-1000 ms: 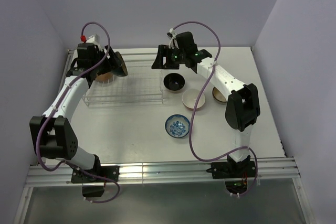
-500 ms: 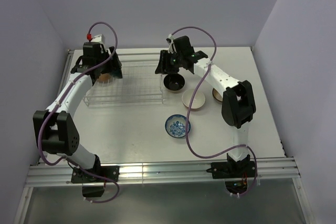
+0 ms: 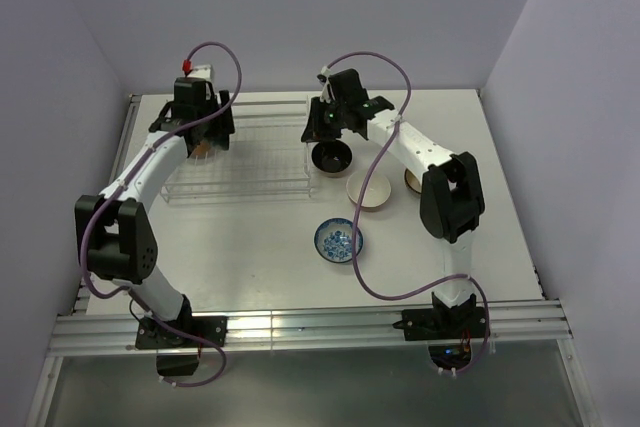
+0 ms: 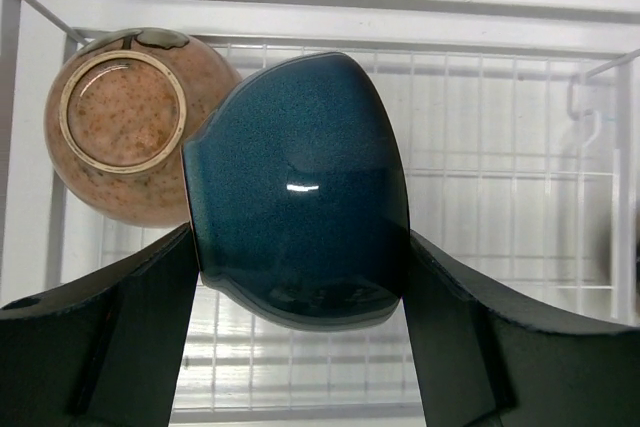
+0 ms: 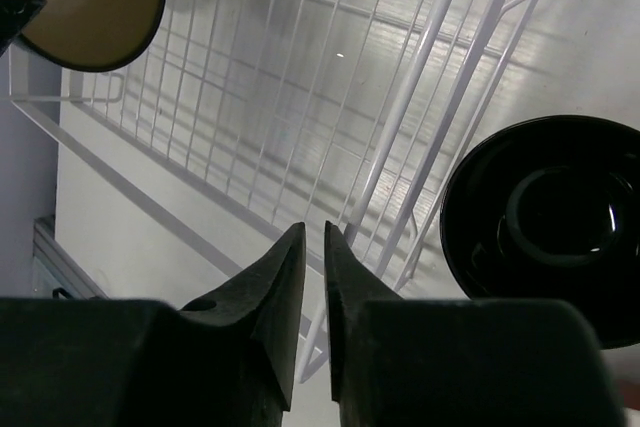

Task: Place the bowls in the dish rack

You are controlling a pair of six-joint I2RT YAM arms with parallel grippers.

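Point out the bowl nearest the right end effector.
The glossy black bowl beside the dish rack, right by the right end effector; the white bowl, blue-patterned bowl and tan bowl sit farther off.

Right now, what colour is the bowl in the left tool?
The bowl is glossy dark blue, clearest in the left wrist view.

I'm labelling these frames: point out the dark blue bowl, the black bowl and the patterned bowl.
dark blue bowl (image 4: 300, 197), left wrist view, its glossy side.
black bowl (image 5: 548, 209), right wrist view, its centre.
patterned bowl (image 3: 339, 240), top view, its centre.
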